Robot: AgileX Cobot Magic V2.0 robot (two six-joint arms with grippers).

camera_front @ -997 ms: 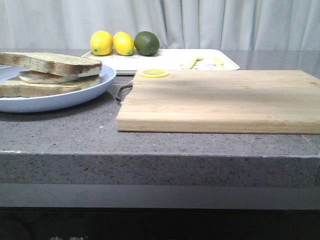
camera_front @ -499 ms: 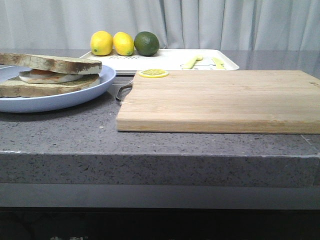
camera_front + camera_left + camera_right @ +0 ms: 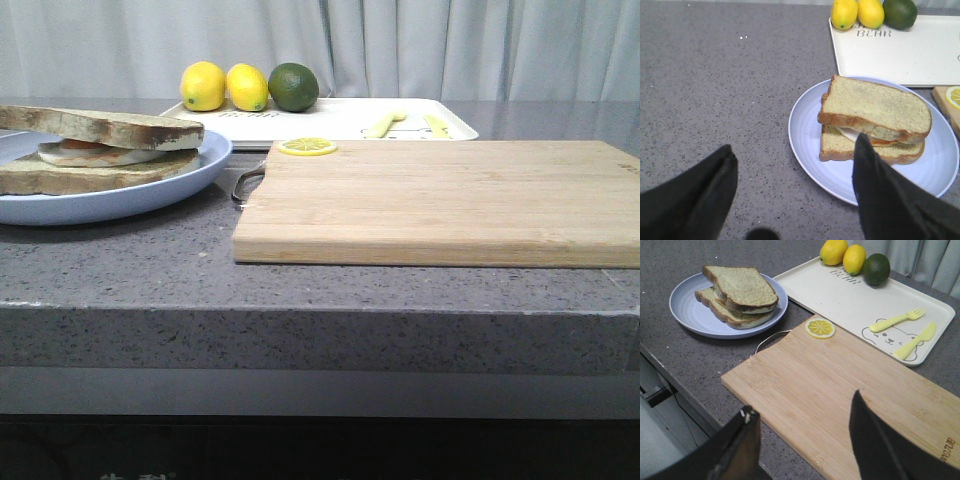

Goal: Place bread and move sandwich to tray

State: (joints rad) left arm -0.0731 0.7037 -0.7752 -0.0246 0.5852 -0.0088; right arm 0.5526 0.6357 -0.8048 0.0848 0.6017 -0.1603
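The bread (image 3: 110,127) lies as the top slice on the fried egg and lower slice, making the sandwich (image 3: 95,172) on the light blue plate (image 3: 150,195) at the left. In the left wrist view my left gripper (image 3: 795,170) is open and empty above the counter beside the plate (image 3: 805,135), short of the sandwich (image 3: 840,145) and bread (image 3: 875,105). My right gripper (image 3: 802,415) is open and empty over the near edge of the cutting board. The white tray (image 3: 330,118) lies at the back, and also shows in the wrist views (image 3: 900,50) (image 3: 840,295). Neither gripper shows in the front view.
A wooden cutting board (image 3: 440,200) fills the middle and right, with a lemon slice (image 3: 307,147) at its far left corner. Two lemons (image 3: 203,85) and a lime (image 3: 293,86) sit at the tray's left end, and a yellow fork (image 3: 895,320) and knife (image 3: 915,340) at its right.
The top slice has settled slightly lower and flatter onto the egg. Nothing else has visibly moved.
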